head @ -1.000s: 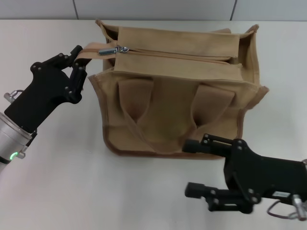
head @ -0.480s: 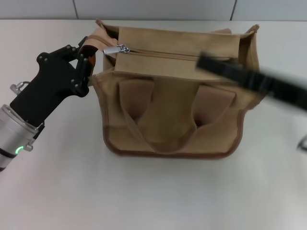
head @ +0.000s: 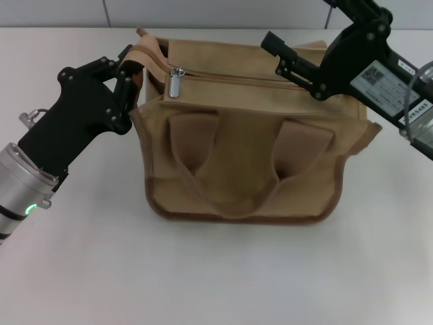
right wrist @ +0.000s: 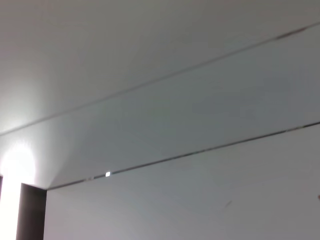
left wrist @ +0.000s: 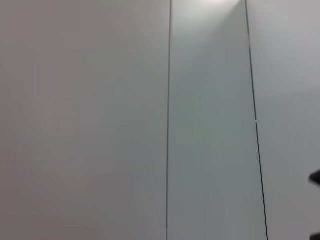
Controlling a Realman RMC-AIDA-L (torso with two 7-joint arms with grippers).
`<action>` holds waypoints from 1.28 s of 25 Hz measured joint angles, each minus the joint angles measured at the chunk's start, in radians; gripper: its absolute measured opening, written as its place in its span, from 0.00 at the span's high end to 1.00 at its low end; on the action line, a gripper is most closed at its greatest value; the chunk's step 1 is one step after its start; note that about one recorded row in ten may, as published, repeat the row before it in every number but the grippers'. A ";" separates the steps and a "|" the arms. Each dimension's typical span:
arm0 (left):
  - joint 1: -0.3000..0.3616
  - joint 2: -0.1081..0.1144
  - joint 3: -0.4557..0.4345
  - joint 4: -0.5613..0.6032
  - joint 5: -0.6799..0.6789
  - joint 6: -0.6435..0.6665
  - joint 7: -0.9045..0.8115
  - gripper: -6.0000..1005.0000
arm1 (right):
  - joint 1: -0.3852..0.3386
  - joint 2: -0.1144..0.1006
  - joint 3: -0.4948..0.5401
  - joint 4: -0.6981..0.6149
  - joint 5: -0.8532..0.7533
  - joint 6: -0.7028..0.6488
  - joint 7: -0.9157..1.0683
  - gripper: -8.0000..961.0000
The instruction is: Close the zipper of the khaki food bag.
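The khaki food bag (head: 237, 169) stands in the middle of the table, front pockets and handles facing me. Its zipper (head: 250, 79) runs along the top panel, and the silver pull tab (head: 175, 82) hangs at the left end. My left gripper (head: 130, 66) is at the bag's top left corner, shut on the tan fabric tab (head: 147, 54) at the zipper's end. My right gripper (head: 276, 53) is open and empty, held over the right half of the top panel, fingers pointing left. Both wrist views show only blank panels.
The white table (head: 203, 271) spreads in front of and beside the bag. A grey panelled wall (head: 216, 12) runs along the back edge. My right arm (head: 385, 78) reaches in from the upper right over the bag's right corner.
My right arm swung from the front right of the table up over the bag's back right. My left gripper shifted slightly toward the bag, holding the fabric tab. The pull tab now hangs down.
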 joint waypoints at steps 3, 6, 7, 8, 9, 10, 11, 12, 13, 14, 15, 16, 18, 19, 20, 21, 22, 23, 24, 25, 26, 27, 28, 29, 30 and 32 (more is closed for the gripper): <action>0.001 0.000 0.001 -0.003 0.001 0.015 0.023 0.97 | 0.004 0.000 -0.002 0.001 0.003 0.008 0.008 0.22; -0.001 0.000 0.001 -0.007 0.002 0.028 0.029 0.97 | 0.018 0.000 -0.019 -0.023 -0.007 -0.001 0.012 0.22; -0.001 0.001 0.001 -0.009 0.002 0.033 0.029 0.97 | 0.022 -0.001 -0.030 -0.038 -0.015 -0.003 0.012 0.22; -0.002 0.001 0.000 -0.011 0.002 0.037 0.028 0.97 | 0.025 -0.002 -0.043 -0.051 -0.024 -0.004 0.011 0.22; -0.003 0.001 -0.002 -0.013 0.002 0.041 0.027 0.97 | 0.026 -0.003 -0.055 -0.062 -0.031 -0.004 0.008 0.22; -0.004 0.002 -0.002 -0.014 0.002 0.044 0.026 0.97 | 0.027 -0.003 -0.063 -0.074 -0.035 -0.004 0.007 0.22; -0.007 0.002 -0.002 -0.014 0.003 0.046 0.024 0.97 | 0.028 -0.003 -0.070 -0.084 -0.038 -0.004 0.006 0.22; -0.010 0.002 -0.002 -0.014 0.003 0.050 0.022 0.97 | 0.029 -0.004 -0.076 -0.091 -0.040 -0.004 0.006 0.22; -0.012 0.002 -0.001 -0.014 0.003 0.053 0.020 0.97 | 0.031 -0.004 -0.082 -0.097 -0.043 -0.004 0.007 0.22; -0.015 0.002 0.000 -0.014 0.003 0.058 0.018 0.97 | 0.033 -0.004 -0.087 -0.100 -0.048 -0.004 0.008 0.22; -0.017 0.002 0.001 -0.016 0.003 0.061 0.017 0.97 | 0.037 -0.005 -0.093 -0.104 -0.058 -0.004 0.010 0.22; -0.020 0.002 0.001 -0.021 0.003 0.064 0.017 0.97 | 0.041 -0.005 -0.097 -0.106 -0.069 -0.003 0.013 0.22; -0.024 0.002 0.001 -0.033 0.003 0.067 0.016 0.97 | 0.048 -0.006 -0.100 -0.109 -0.098 0.012 0.017 0.22; -0.026 0.002 0.001 -0.035 0.003 0.067 0.016 0.97 | 0.051 -0.007 -0.100 -0.111 -0.111 0.020 0.017 0.22; -0.027 0.002 0.001 -0.037 0.003 0.068 0.016 0.97 | 0.053 -0.007 -0.100 -0.121 -0.128 0.032 0.015 0.22; -0.028 0.002 0.000 -0.038 0.003 0.068 0.016 0.97 | 0.054 -0.008 -0.100 -0.133 -0.145 0.045 0.008 0.22; -0.029 0.002 -0.002 -0.040 0.002 0.068 0.016 0.97 | 0.054 -0.008 -0.100 -0.152 -0.161 0.057 0.000 0.22; -0.029 0.002 -0.003 -0.042 0.001 0.067 0.016 0.97 | 0.055 -0.008 -0.100 -0.165 -0.172 0.064 -0.011 0.22; -0.030 0.001 -0.004 -0.046 0.000 0.066 0.016 0.97 | 0.055 -0.008 -0.100 -0.181 -0.180 0.071 -0.026 0.22; -0.031 0.001 -0.005 -0.049 -0.001 0.064 0.016 0.97 | 0.057 -0.008 -0.100 -0.191 -0.181 0.074 -0.041 0.22; -0.033 0.001 -0.005 -0.052 -0.001 0.061 0.016 0.97 | 0.058 -0.008 -0.100 -0.197 -0.181 0.076 -0.055 0.22; -0.035 0.001 -0.004 -0.053 0.000 0.060 0.016 0.97 | 0.059 -0.009 -0.099 -0.200 -0.182 0.078 -0.066 0.22; -0.037 0.001 -0.004 -0.054 0.001 0.060 0.016 0.97 | 0.059 -0.009 -0.098 -0.201 -0.182 0.087 -0.072 0.22; -0.038 0.001 -0.004 -0.054 0.001 0.060 0.016 0.97 | 0.059 -0.010 -0.098 -0.201 -0.184 0.097 -0.078 0.22; -0.039 0.001 -0.004 -0.054 0.001 0.061 0.016 0.97 | 0.060 -0.010 -0.098 -0.201 -0.188 0.108 -0.081 0.22; -0.040 0.001 -0.005 -0.054 0.000 0.062 0.016 0.97 | 0.062 -0.011 -0.097 -0.203 -0.208 0.125 -0.086 0.22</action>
